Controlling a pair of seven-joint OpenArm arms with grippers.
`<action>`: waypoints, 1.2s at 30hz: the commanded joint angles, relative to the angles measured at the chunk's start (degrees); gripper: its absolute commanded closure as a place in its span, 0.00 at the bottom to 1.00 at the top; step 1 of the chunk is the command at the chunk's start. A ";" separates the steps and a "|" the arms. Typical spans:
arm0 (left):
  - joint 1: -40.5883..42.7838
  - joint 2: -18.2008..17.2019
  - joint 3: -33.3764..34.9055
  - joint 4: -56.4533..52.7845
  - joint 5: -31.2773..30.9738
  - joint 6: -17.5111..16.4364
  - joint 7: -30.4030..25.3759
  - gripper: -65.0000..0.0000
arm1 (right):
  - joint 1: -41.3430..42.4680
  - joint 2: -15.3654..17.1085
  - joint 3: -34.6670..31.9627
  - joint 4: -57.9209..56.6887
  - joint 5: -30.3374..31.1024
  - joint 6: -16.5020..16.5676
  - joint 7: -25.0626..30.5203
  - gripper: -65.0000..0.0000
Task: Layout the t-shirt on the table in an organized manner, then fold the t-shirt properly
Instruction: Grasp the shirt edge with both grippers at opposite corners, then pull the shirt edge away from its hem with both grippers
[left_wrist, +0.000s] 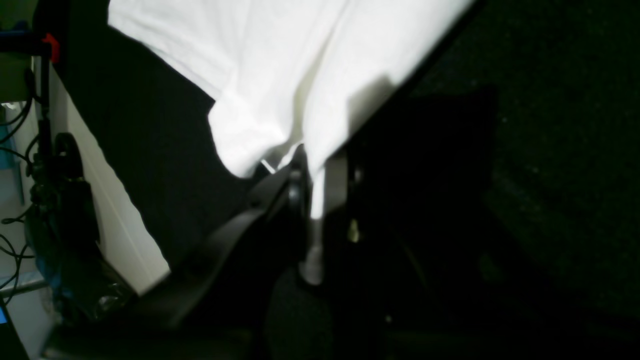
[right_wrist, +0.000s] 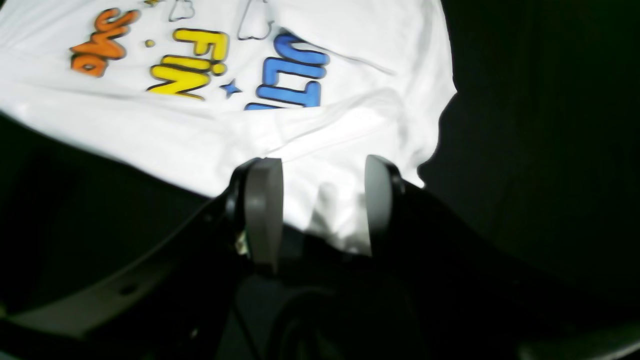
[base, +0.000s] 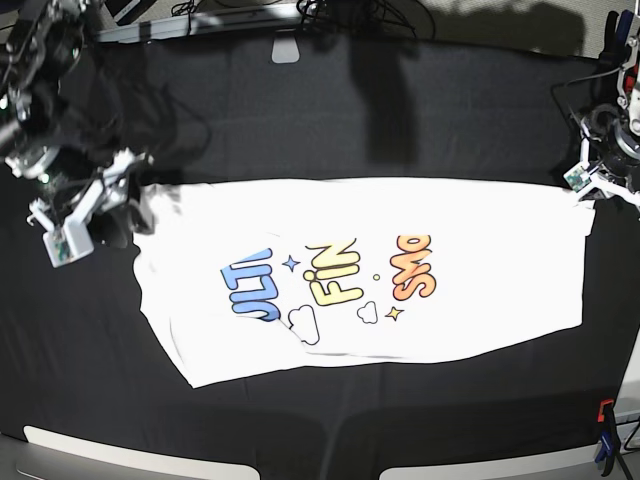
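Note:
The white t-shirt (base: 480, 230) lies spread print side up across the black table (base: 350, 110), its long side running left to right. My left gripper (base: 588, 190) is at the shirt's far right corner. In the left wrist view the left gripper (left_wrist: 312, 192) is shut on a fold of the t-shirt (left_wrist: 280, 60). My right gripper (base: 128, 205) is at the shirt's far left corner. The right wrist view shows the right gripper (right_wrist: 320, 210) open, one grey pad (right_wrist: 262, 215) on each side of the t-shirt (right_wrist: 200, 135) edge, close to the blue lettering.
A red-and-blue clamp (base: 603, 430) sits at the near right table corner, and another clamp (left_wrist: 50, 47) shows at the edge beside the left arm. Cables (left_wrist: 15, 125) hang past the table's white side (left_wrist: 115, 210). A small white object (base: 287, 48) lies at the far edge.

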 joint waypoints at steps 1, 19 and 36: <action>-0.28 -1.14 -0.46 0.24 0.00 -0.13 0.76 1.00 | -1.14 1.09 -0.13 2.67 0.96 0.34 1.09 0.60; -0.33 -1.14 -0.48 0.24 0.02 -0.09 1.05 1.00 | -8.39 7.58 -27.69 0.48 -43.87 -7.80 21.33 0.66; -0.33 -1.14 -0.48 0.24 0.02 0.02 1.03 1.00 | 0.74 10.95 -31.08 -20.44 -48.72 -5.16 26.29 0.66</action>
